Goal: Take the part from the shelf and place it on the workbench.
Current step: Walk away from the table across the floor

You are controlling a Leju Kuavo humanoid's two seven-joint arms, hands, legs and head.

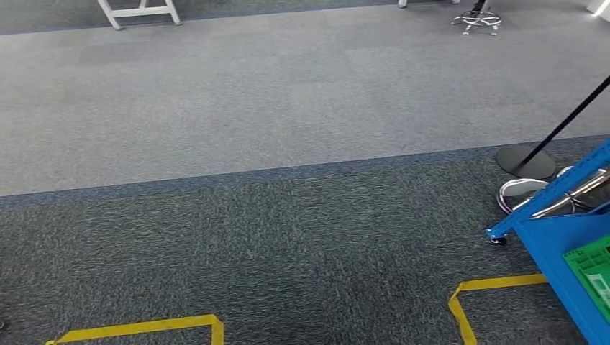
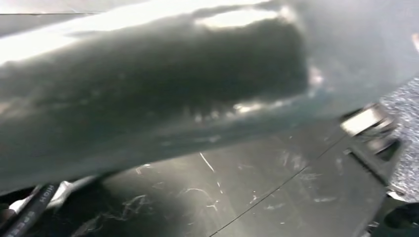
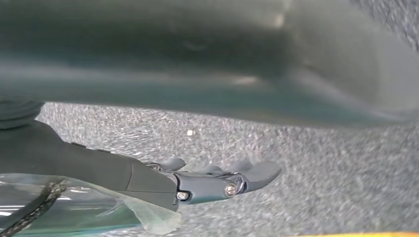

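The corner of a blue shelf cart (image 1: 557, 237) stands at the right edge of the head view, with a green crate (image 1: 593, 269) on it. I cannot make out the part itself. In the right wrist view my right hand (image 3: 217, 180) hangs over the grey carpet with its fingers stretched out and nothing in them.
Yellow tape marks (image 1: 144, 328) lie on the dark carpet in front, and another tape corner (image 1: 467, 295) lies beside the cart. A black stand with a round base (image 1: 525, 162) and shiny metal tubes (image 1: 575, 198) sit behind the cart. A stool (image 1: 477, 20) and white frame legs (image 1: 140, 11) stand far off.
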